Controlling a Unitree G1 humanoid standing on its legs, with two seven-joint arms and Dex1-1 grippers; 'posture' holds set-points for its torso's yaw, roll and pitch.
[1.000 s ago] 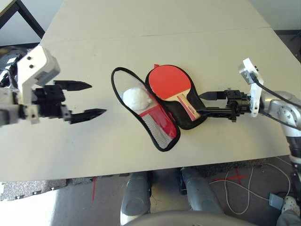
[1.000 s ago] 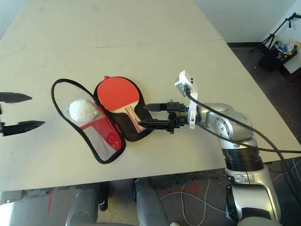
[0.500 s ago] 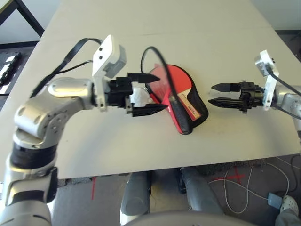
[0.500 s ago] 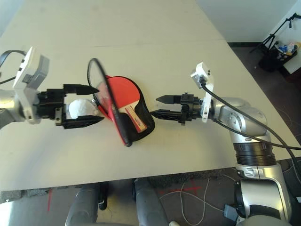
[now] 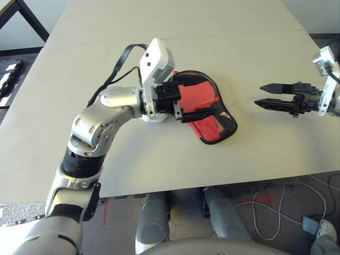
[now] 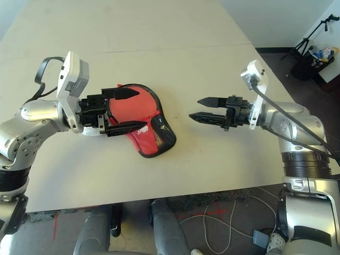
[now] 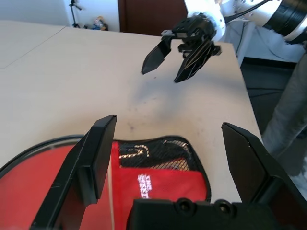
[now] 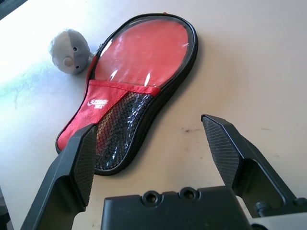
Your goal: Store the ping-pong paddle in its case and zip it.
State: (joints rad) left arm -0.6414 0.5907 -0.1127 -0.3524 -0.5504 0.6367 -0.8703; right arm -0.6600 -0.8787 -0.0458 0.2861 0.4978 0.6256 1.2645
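A: Case (image 6: 141, 123) position?

B: Flat on the table (image 6: 175, 64), folded shut, red side up. Long axis runs diagonal — the round end is toward the left gripper (image 6: 125, 111), the narrow end with the black mesh pocket (image 6: 162, 137) is toward the table's near edge and the right arm's side. Can't tell whether the zipper is done up.

A: Grippers?

B: Left gripper is level over the round end, fingers spread wide, pinching nothing. Right gripper (image 6: 204, 108) is well apart from the case on bare table, fingers also spread, aimed at it.

A: Anything else?

B: A fluffy ball (image 8: 68, 50) sits just beside the round end. Table is pale with a seam across it — dark floor, a tripod (image 6: 316, 33) in the far corner.
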